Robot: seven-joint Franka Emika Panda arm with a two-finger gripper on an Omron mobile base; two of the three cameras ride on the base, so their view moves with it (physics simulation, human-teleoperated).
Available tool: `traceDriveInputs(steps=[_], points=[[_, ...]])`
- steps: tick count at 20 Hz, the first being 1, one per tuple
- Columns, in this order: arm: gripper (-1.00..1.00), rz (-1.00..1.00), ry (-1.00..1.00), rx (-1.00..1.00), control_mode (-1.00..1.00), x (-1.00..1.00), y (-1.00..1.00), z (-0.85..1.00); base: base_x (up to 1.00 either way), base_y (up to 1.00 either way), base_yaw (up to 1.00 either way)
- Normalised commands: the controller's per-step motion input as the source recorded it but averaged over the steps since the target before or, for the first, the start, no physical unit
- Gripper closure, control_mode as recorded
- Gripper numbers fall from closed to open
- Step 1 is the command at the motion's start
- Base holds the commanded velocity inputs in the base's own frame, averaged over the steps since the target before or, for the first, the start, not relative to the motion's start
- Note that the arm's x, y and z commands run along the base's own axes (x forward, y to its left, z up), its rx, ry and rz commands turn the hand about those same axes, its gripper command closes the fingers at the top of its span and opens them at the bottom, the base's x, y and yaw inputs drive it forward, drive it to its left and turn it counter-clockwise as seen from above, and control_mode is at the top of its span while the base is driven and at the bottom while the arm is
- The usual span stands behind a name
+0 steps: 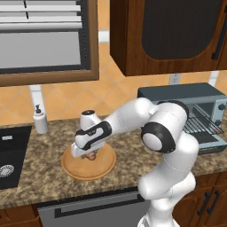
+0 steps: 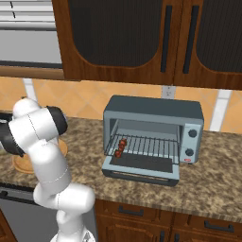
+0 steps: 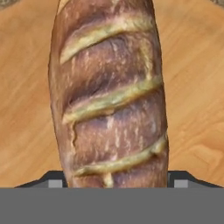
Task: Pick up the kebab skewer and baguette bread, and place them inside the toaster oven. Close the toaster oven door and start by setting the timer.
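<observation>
Straddling baguette bread [image 3: 111,96] on wooden plate [image 1: 73,170], jaws wide; soap bottle [image 1: 40,119] beside sink [image 1: 11,155].

The baguette bread [image 3: 111,96] lies on the wooden plate [image 3: 26,109], between the two fingertips [image 3: 54,180]. The kebab skewer [image 2: 121,147] lies in the toaster oven [image 2: 153,137], on its rack.

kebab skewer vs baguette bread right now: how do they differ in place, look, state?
Place: the kebab skewer lies on the wire rack inside the open toaster oven; the baguette bread lies on the wooden plate. Look: the skewer is small dark red chunks in a row; the baguette is one oblong brown loaf with pale slashes. State: the skewer sits clear of the arm; the gripper straddles the baguette. Shared: both are food items for the oven.
</observation>
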Motion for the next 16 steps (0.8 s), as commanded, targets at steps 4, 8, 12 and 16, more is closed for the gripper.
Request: traceDriveInputs(steps=[4,8,12,16], points=[[1.00,-0.03,-0.01,0.00,-1.00,-0.01,-0.09,0.01,0.00,0.00,0.00],[1.00,0.00,-0.09,0.01,-1.00,-0.13,-0.37,0.83,0.00,0.00,0.00],[1.00,0.00,-0.10,0.02,-1.00,-0.25,-0.67,1.00,0.00,0.00,0.00],[1.00,-0.01,-0.02,0.06,-1.00,-0.58,-0.94,0.99,0.00,0.00,0.00]])
